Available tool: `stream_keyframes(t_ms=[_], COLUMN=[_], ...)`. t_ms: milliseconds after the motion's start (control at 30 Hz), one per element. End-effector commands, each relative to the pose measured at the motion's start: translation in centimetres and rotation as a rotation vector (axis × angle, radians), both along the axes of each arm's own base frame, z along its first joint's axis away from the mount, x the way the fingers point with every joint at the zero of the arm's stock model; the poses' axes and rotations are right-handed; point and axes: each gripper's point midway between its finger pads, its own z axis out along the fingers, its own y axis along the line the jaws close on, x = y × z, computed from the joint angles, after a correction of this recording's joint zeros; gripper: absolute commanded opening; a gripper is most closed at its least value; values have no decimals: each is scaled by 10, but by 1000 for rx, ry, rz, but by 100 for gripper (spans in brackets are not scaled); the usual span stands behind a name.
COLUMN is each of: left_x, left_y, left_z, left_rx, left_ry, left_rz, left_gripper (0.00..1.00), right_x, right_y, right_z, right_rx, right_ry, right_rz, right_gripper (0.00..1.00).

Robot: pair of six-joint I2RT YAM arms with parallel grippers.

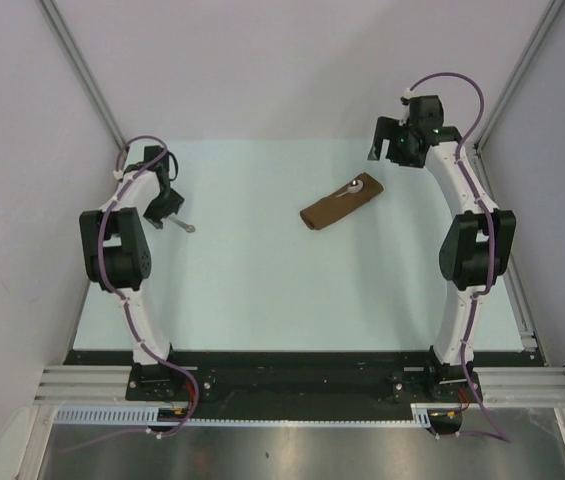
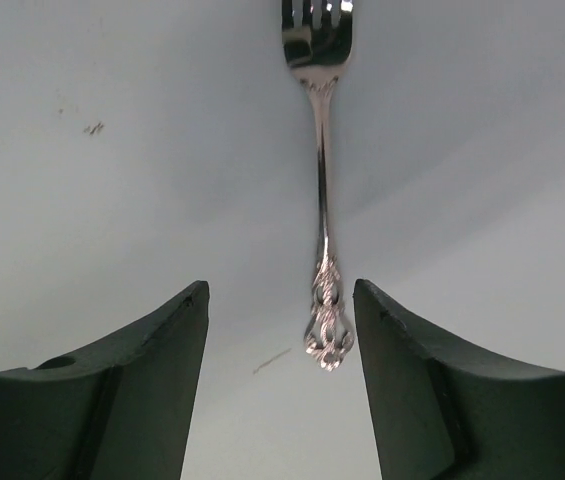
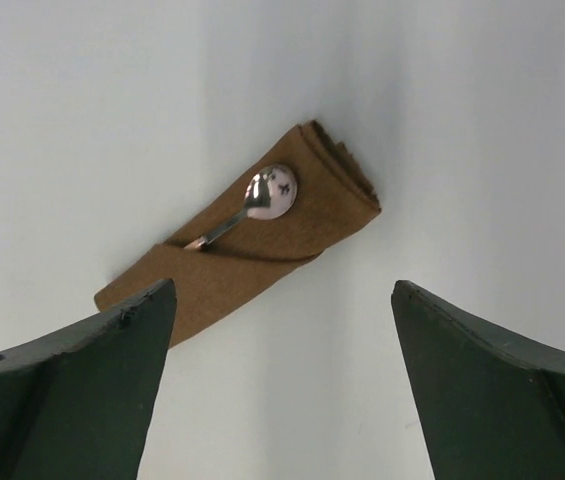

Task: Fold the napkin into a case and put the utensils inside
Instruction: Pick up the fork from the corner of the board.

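At left gripper (image 2: 280,288), ornate-handled fork (image 2: 320,200)

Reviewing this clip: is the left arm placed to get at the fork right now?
Likely yes. The left end effector stands open right by the fork, whose ornate handle end shows between the two fingers, and nothing on the table blocks it.

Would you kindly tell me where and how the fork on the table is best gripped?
Probably by its ornate handle end, from straight above. The fork lies flat with that end between the fingers of the open left end effector, tines pointing away, so closing across the slim handle suits.
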Motion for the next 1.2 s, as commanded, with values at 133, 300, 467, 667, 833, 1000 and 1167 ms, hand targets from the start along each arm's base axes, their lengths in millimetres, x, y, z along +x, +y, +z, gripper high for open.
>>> stream_keyframes(t_ms=[133, 300, 467, 667, 833, 1000, 1167], left_x=[34, 42, 45, 44, 38, 52, 34], left_y=[15, 19, 27, 20, 9, -31, -137], left_z=[-14, -29, -31, -46, -50, -5, 51], left_rx=[52, 73, 128, 116, 64, 65, 59], left_ry=[-1, 66, 160, 214, 182, 31, -232], left_rz=[147, 168, 168, 65, -73, -433, -801], left_gripper=[63, 62, 56, 25, 0, 0, 0], right_x=[-17, -21, -28, -36, -41, -50, -61], right_y=[15, 14, 18, 25, 36, 77, 139], right_z=[13, 14, 19, 24, 38, 38, 16], right_rx=[-33, -41, -21, -6, -2, 168, 410], right_ry=[-50, -64, -82, -101, -131, -125, -37], right_rz=[10, 9, 21, 35, 63, 257, 545], right_gripper=[85, 80, 71, 69, 69, 81, 97])
